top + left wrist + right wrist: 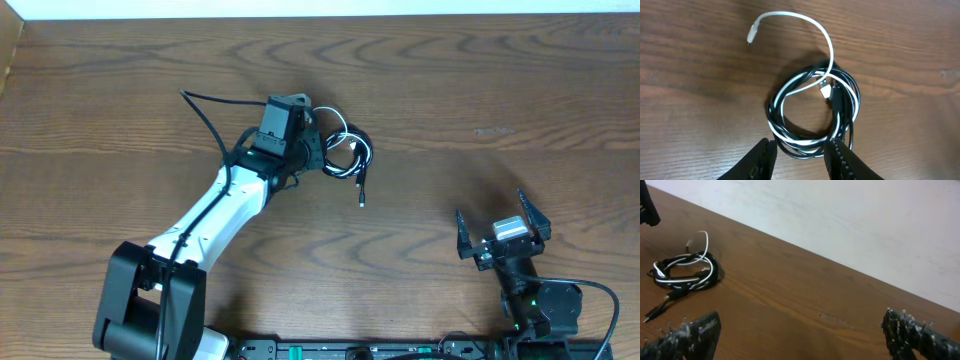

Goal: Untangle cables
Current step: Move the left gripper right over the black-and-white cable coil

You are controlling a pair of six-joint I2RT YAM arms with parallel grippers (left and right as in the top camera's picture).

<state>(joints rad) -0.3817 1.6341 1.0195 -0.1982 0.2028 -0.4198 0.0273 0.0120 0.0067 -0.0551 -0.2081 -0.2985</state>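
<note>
On the bench (450, 90), the cables (845, 107) lie as one small coil well below the tips of the left pincer (800, 150). They look light, limp and likely to drag each other along. The black cable (855, 100) winds through most of the loops. The white cable (830, 47) arcs free on the side away from that pincer, and its loose plug (751, 35) is probably the best place to take hold. The left pincer stands part open above the coil's near edge, clamping nothing. The right pincer (492, 212), well apart from the left pincer, gapes wide and empty.
</note>
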